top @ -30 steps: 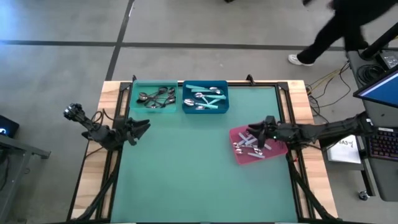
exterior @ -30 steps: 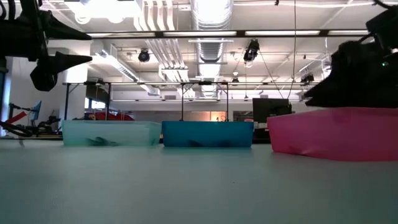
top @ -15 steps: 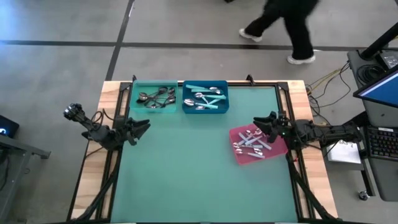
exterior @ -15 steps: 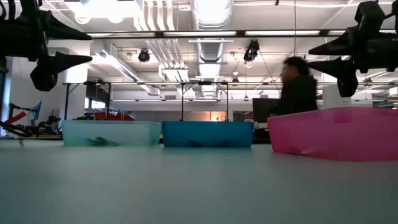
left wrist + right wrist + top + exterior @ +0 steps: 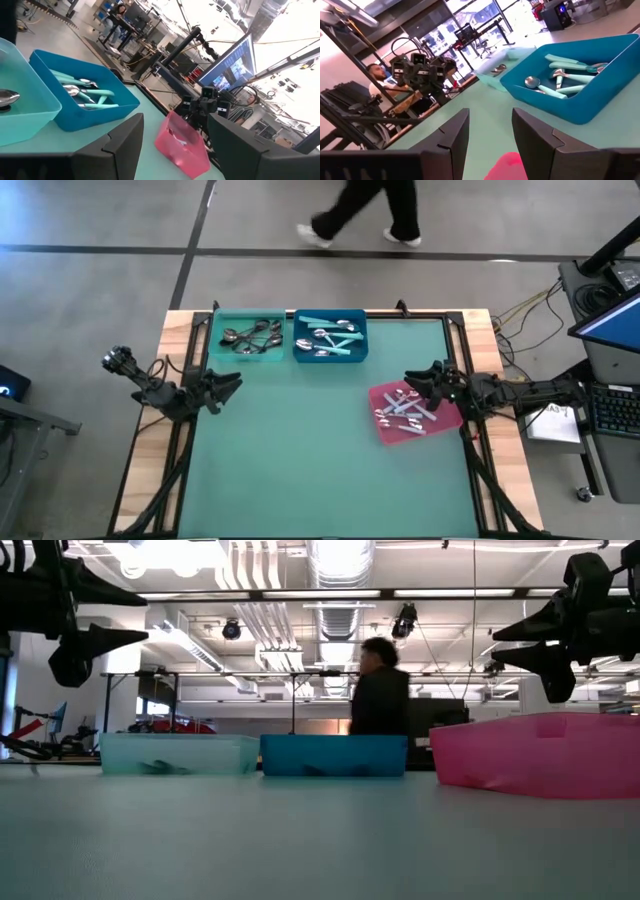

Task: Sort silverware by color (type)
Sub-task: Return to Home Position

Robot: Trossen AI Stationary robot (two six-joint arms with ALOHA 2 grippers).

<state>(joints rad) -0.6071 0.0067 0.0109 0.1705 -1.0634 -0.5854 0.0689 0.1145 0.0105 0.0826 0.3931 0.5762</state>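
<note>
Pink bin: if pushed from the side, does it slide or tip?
Pink bin looks shallow and wide with a flat base, so it probably slides rather than tips. Its thin walls suggest light plastic that may flex. The loose silver spoons inside would likely shift.

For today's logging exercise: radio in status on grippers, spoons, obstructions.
Left gripper open, empty, by table's left edge. Right gripper open, empty, above pink bin's far rim. Spoons all binned. Nothing blocking.
</note>
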